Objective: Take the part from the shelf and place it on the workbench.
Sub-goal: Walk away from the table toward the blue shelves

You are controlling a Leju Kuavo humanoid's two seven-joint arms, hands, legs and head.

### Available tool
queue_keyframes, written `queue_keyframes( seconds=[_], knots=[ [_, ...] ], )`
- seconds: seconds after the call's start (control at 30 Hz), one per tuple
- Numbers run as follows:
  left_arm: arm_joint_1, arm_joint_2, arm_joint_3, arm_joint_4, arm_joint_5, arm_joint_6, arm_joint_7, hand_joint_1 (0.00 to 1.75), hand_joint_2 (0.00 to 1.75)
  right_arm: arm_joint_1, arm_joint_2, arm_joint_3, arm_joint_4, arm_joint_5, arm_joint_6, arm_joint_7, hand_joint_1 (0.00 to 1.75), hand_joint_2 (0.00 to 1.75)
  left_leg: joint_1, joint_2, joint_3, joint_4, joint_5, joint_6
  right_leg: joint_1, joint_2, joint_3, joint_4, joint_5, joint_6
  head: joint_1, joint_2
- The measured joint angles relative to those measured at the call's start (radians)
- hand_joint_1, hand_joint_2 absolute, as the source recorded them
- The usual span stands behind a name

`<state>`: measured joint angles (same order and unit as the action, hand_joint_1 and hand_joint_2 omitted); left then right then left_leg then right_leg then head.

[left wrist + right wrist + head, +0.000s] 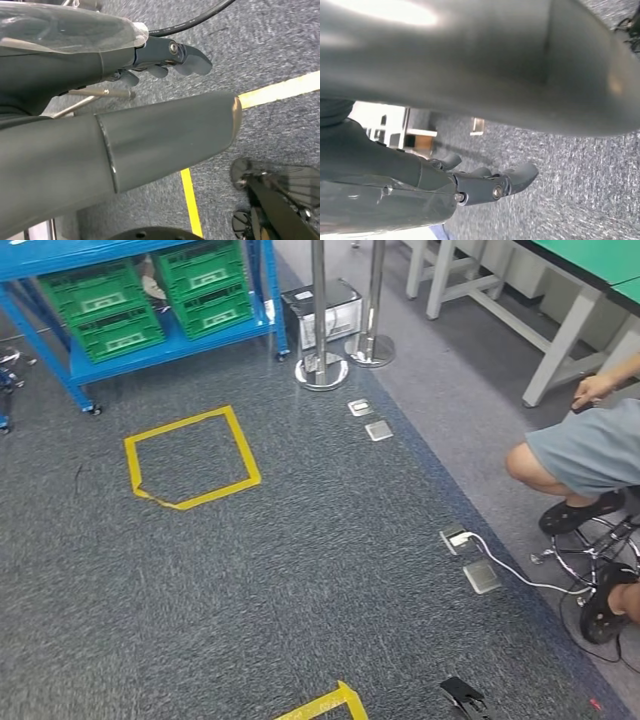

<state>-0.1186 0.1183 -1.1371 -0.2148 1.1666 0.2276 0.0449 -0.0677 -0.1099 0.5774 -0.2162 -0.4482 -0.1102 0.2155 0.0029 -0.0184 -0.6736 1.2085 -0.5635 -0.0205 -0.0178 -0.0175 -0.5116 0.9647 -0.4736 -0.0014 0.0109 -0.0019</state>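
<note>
Both arms hang at your sides. Your left hand (166, 57) has its fingers stretched out and apart over the carpet, nothing in them. Your right hand (486, 185) is the same, fingers loose and spread, holding nothing. So the step in hand, as I read it, is the walk up to the shelf.

A corner of yellow tape (328, 705) lies nearest your feet. Further along the carpet comes the yellow tape square (192, 457), which looks like your standing mark, so aim to plant yourself squarely in it. To your right a seated person (585, 455) has a cable (513, 575) trailing from the floor sockets; keep left of that. Two metal posts (321, 310) stand off the shelf's right end, so don't swing wide.

Beyond the square stands the blue shelf (173, 345), carrying green crates (102, 305) along its lower level. The part itself I cannot pick out from here; it may sit by the crates. Face the shelf's front edge straight on before you raise an arm. The green surface (596, 260) waits at far right.
</note>
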Motion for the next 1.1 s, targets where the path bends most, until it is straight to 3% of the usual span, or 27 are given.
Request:
queue_keyframes(
  seconds=[0.03, 0.07, 0.13, 0.2, 0.27, 0.3, 0.33, 0.4, 0.47, 0.5, 0.53, 0.57, 0.6, 0.67, 0.73, 0.83, 0.9, 0.97, 1.03, 1.07, 1.1],
  knots=[
    [0.001, 0.0, -0.001, 0.0, -0.001, -0.001, 0.0, 0.0, 0.0, 0.0, 0.0, 0.001, 0.001, -0.002, 0.0, -0.001, 0.0, 0.0, 0.001, 0.005, -0.023, 0.042, -0.009, -0.001, 0.001, -0.013, 0.0, 0.0, -0.001, -0.001, 0.0, 0.0],
    [0.002, 0.0, -0.001, 0.0, -0.001, -0.003, 0.0, 0.0, 0.0, 0.0, 0.0, 0.001, 0.001, -0.002, 0.0, -0.002, 0.0, 0.0, 0.002, 0.008, -0.026, 0.045, 0.001, -0.001, 0.002, -0.024, 0.0, 0.0, -0.002, -0.001, -0.001, 0.0],
    [0.003, 0.002, -0.001, 0.0, -0.001, -0.007, -0.002, 0.0, 0.0, -0.001, 0.001, 0.003, 0.001, -0.001, 0.001, -0.003, 0.0, 0.0, 0.001, 0.024, 0.03, -0.065, 0.063, 0.004, 0.002, -0.046, 0.004, 0.0, -0.005, 0.001, -0.003, 0.0],
    [0.0, 0.004, -0.001, 0.0, 0.0, -0.007, -0.004, 0.0, 0.0, -0.001, 0.001, 0.004, 0.001, 0.0, 0.001, -0.002, 0.0, 0.0, -0.005, 0.06, 0.101, -0.206, 0.112, 0.014, 0.005, -0.065, 0.009, 0.0, -0.009, 0.007, -0.003, 0.0],
    [-0.002, 0.006, -0.001, 0.0, 0.001, -0.008, 0.0, 0.0, 0.0, -0.002, 0.001, 0.006, 0.001, -0.002, 0.001, 0.0, 0.0, 0.0, -0.013, 0.072, 0.124, -0.256, 0.122, 0.024, 0.008, -0.081, 0.014, -0.001, -0.014, 0.017, -0.001, 0.0],
    [-0.001, 0.007, -0.001, 0.0, 0.0, -0.009, 0.003, 0.0, 0.0, -0.004, 0.002, 0.007, 0.001, -0.003, 0.001, 0.0, 0.0, 0.0, -0.014, 0.06, 0.124, -0.258, 0.123, 0.028, 0.008, -0.089, 0.018, -0.003, -0.016, 0.022, 0.0, 0.0],
    [0.0, 0.007, -0.001, 0.0, 0.0, -0.009, 0.006, 0.0, 0.0, -0.005, 0.002, 0.008, 0.001, -0.004, 0.001, 0.001, 0.0, 0.0, -0.012, 0.051, 0.127, -0.262, 0.125, 0.033, 0.005, -0.087, 0.022, -0.002, -0.018, 0.028, 0.001, 0.0],
    [0.002, 0.007, -0.001, 0.0, -0.002, -0.01, 0.008, 0.0, 0.0, -0.006, 0.003, 0.008, 0.001, -0.005, 0.001, 0.001, 0.0, 0.0, -0.007, 0.033, 0.134, -0.273, 0.131, 0.044, 0.003, -0.049, 0.01, 0.035, -0.048, 0.036, 0.005, 0.0],
    [0.0, 0.006, -0.001, 0.0, -0.003, -0.011, 0.008, 0.0, 0.0, -0.004, 0.003, 0.009, 0.001, -0.005, 0.0, 0.001, 0.0, 0.0, -0.004, 0.015, 0.137, -0.276, 0.134, 0.052, 0.001, 0.0, -0.046, 0.157, -0.113, 0.04, 0.014, 0.0],
    [0.0, 0.006, -0.001, 0.0, -0.003, -0.011, 0.008, 0.0, 0.0, -0.003, 0.003, 0.009, 0.001, -0.005, 0.0, 0.0, 0.0, 0.0, -0.005, 0.004, 0.137, -0.276, 0.134, 0.053, 0.0, 0.009, -0.082, 0.229, -0.143, 0.041, 0.019, 0.0],
    [-0.001, 0.006, -0.001, 0.0, -0.003, -0.011, 0.008, 0.0, 0.0, -0.001, 0.003, 0.009, 0.001, -0.006, 0.0, 0.0, 0.0, 0.0, -0.005, -0.008, 0.137, -0.276, 0.133, 0.054, 0.0, 0.012, -0.108, 0.28, -0.157, 0.043, 0.022, 0.0],
    [0.0, 0.006, -0.001, 0.0, -0.003, -0.011, 0.008, 0.0, 0.0, -0.001, 0.003, 0.01, 0.001, -0.006, 0.0, 0.0, 0.0, 0.0, -0.005, -0.021, 0.138, -0.275, 0.133, 0.054, -0.001, 0.014, -0.118, 0.294, -0.149, 0.043, 0.025, 0.0],
    [0.001, 0.006, -0.002, 0.0, -0.003, -0.011, 0.008, 0.0, 0.0, 0.0, 0.003, 0.01, 0.002, -0.006, 0.0, 0.0, 0.0, 0.0, -0.005, -0.035, 0.139, -0.273, 0.132, 0.053, -0.002, 0.015, -0.11, 0.269, -0.122, 0.044, 0.027, 0.0],
    [0.002, 0.005, -0.002, 0.0, -0.002, -0.011, 0.008, 0.0, 0.0, 0.0, 0.002, 0.011, 0.002, -0.011, 0.0, -0.004, 0.0, 0.0, -0.003, -0.056, 0.141, -0.268, 0.128, 0.048, -0.005, 0.029, -0.053, 0.133, -0.044, 0.043, 0.033, 0.0],
    [0.002, 0.004, -0.002, 0.0, 0.001, -0.011, 0.007, 0.0, 0.0, -0.002, 0.002, 0.011, 0.002, -0.023, 0.001, -0.01, 0.0, 0.0, -0.004, -0.072, 0.136, -0.258, 0.124, 0.039, -0.006, 0.047, -0.012, 0.028, -0.003, 0.039, 0.039, 0.0],
    [0.007, 0.006, -0.002, 0.0, 0.004, -0.011, 0.007, 0.0, 0.0, -0.005, 0.003, 0.012, 0.002, -0.035, 0.003, -0.018, 0.0, 0.0, -0.005, -0.081, 0.129, -0.258, 0.124, 0.023, -0.004, 0.046, -0.009, 0.009, -0.001, 0.022, 0.033, 0.0],
    [0.008, 0.006, -0.002, 0.0, 0.003, -0.011, 0.008, 0.0, 0.0, -0.006, 0.003, 0.012, 0.001, -0.036, 0.003, -0.019, 0.0, 0.0, -0.006, -0.052, 0.113, -0.223, 0.104, 0.013, -0.006, 0.037, -0.006, 0.003, -0.002, 0.008, 0.022, 0.0],
    [0.004, 0.005, -0.002, 0.0, -0.001, -0.011, 0.01, 0.0, 0.0, -0.003, 0.003, 0.012, 0.002, -0.036, 0.003, -0.02, 0.0, 0.0, -0.005, -0.01, 0.053, -0.105, 0.049, 0.005, -0.004, 0.027, -0.002, -0.001, -0.007, -0.003, 0.008, 0.0],
    [0.003, 0.005, -0.002, 0.0, -0.004, -0.011, 0.01, 0.0, 0.0, 0.001, 0.003, 0.012, 0.002, -0.036, 0.003, -0.021, 0.0, 0.0, -0.002, 0.004, -0.022, 0.03, 0.004, 0.002, 0.0, 0.018, 0.002, -0.001, -0.014, -0.006, 0.001, 0.0],
    [0.004, 0.005, -0.002, 0.0, -0.006, -0.011, 0.011, 0.0, 0.0, 0.002, 0.003, 0.012, 0.002, -0.036, 0.003, -0.021, 0.0, 0.0, 0.0, 0.006, -0.042, 0.057, 0.007, 0.002, 0.001, 0.015, 0.006, -0.001, -0.018, -0.005, 0.0, 0.0],
    [0.005, 0.005, -0.002, 0.0, -0.006, -0.011, 0.013, 0.0, 0.0, 0.002, 0.003, 0.012, 0.002, -0.036, 0.003, -0.021, 0.0, 0.0, 0.0, 0.007, -0.04, 0.042, 0.029, 0.004, 0.002, 0.012, 0.013, -0.001, -0.023, -0.004, 0.0, 0.0]
  ],
)
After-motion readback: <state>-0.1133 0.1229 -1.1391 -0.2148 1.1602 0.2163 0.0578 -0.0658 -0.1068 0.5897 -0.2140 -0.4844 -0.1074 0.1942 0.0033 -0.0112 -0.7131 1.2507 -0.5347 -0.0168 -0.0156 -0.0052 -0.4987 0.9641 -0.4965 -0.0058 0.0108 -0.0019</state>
